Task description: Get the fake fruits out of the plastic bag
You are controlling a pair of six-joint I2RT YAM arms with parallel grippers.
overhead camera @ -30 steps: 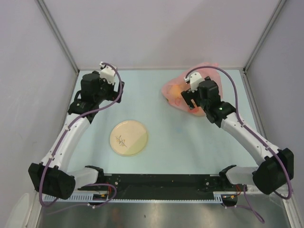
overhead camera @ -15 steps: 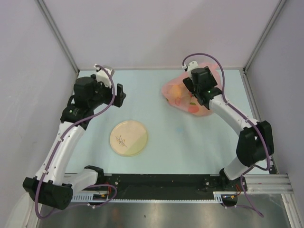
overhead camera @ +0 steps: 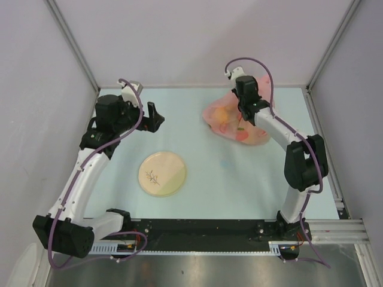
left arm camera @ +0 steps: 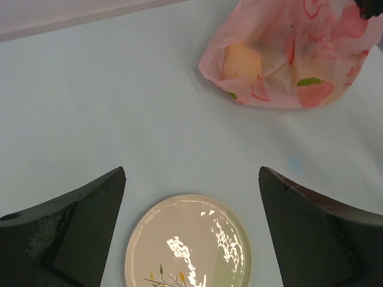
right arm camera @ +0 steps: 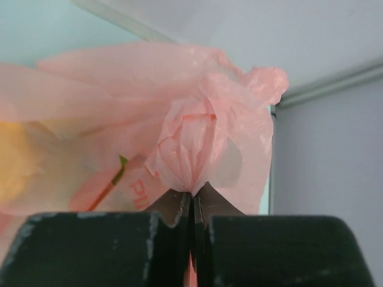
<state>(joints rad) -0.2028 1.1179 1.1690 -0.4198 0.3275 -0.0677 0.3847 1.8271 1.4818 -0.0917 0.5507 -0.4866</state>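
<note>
The pink plastic bag (overhead camera: 222,124) lies at the back right of the table, with fake fruits showing through it: a yellow one (left arm camera: 242,60) and red pieces (overhead camera: 242,135). My right gripper (overhead camera: 243,115) is over the bag's top and is shut on a bunched fold of the bag (right arm camera: 190,140); its jaws (right arm camera: 192,192) meet on the thin plastic. A blurred yellow fruit (right arm camera: 12,161) shows inside at the left. My left gripper (overhead camera: 157,117) hangs open at the back left, nothing between its fingers (left arm camera: 90,209), aimed over the plate toward the bag (left arm camera: 281,60).
A round cream plate (overhead camera: 162,173) with a sprig drawing sits left of centre, below my left gripper (left arm camera: 191,173) in its wrist view (left arm camera: 179,221). Grey walls close the back and both sides; the bag lies near the back right corner.
My right gripper moved back over the bag's top and shut on a fold of it. The left arm swung slightly right, still open.
</note>
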